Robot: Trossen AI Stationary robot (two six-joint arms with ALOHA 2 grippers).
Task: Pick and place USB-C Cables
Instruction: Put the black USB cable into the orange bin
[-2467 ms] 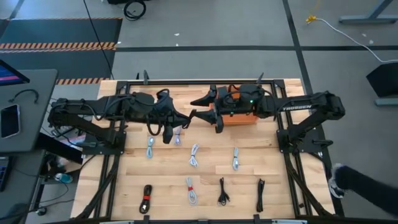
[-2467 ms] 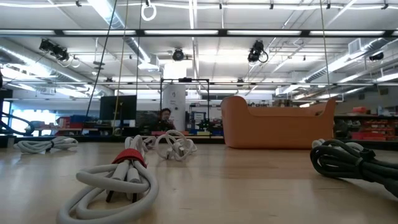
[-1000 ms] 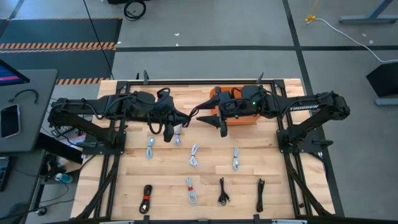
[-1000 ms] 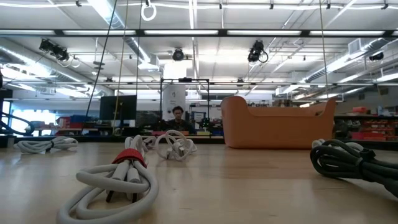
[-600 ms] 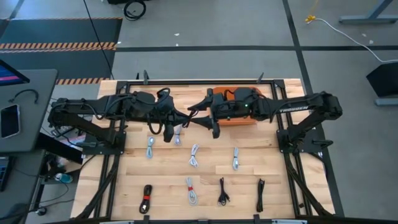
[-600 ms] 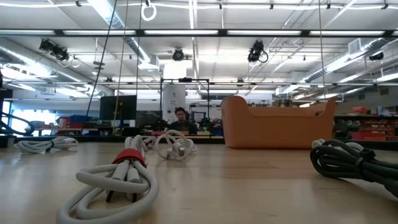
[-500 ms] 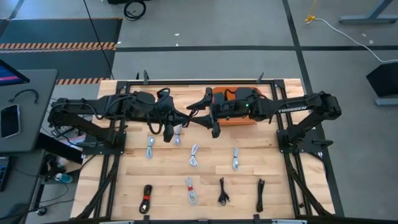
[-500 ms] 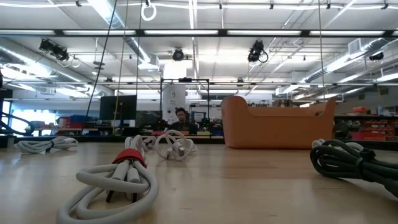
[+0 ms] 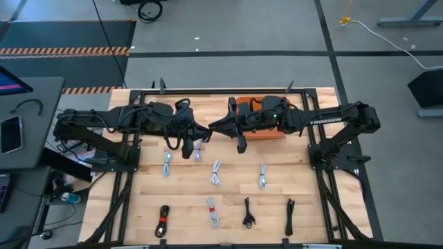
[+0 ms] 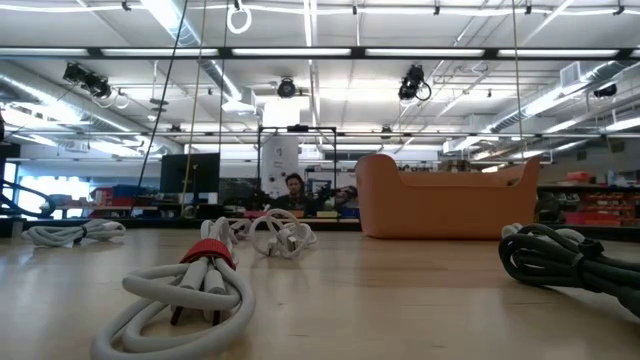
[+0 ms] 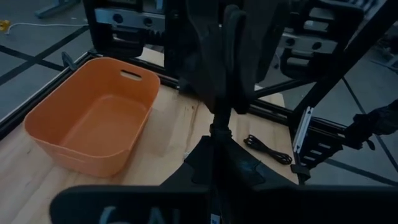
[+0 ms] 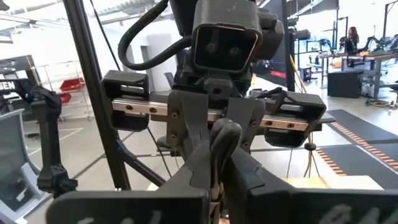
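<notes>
1. Left pincer (image 9: 199, 131) and right pincer (image 9: 216, 126) meet nose to nose, raised above the far part of the worktop (image 9: 277, 207). Each wrist view looks straight at the other arm's pincer.
2. Both pincers look narrow, tips drawn together. Cannot tell whether a cable sits between either pair.
3. Judgement: this pose suits a hand-over or a re-alignment, with the right arm close to the drop point. The orange bin (image 9: 266, 130) lies right behind the right pincer, under its wrist.
4. USB-C Cables (image 9: 216, 173) lie in two loose rows on the worktop, on the near side of both pincers. One white bundle (image 9: 196, 153) sits just beneath the left pincer. The black one with a red band (image 9: 163, 221) is well apart.
5. Against 2.5 s ago: the right pincer stood spread then, near the bin's edge. It has since closed up towards the left one. The left arm is barely changed and the cables are unmoved.
6. The person (image 10: 293, 186) behind the worktop has shifted sideways.
</notes>
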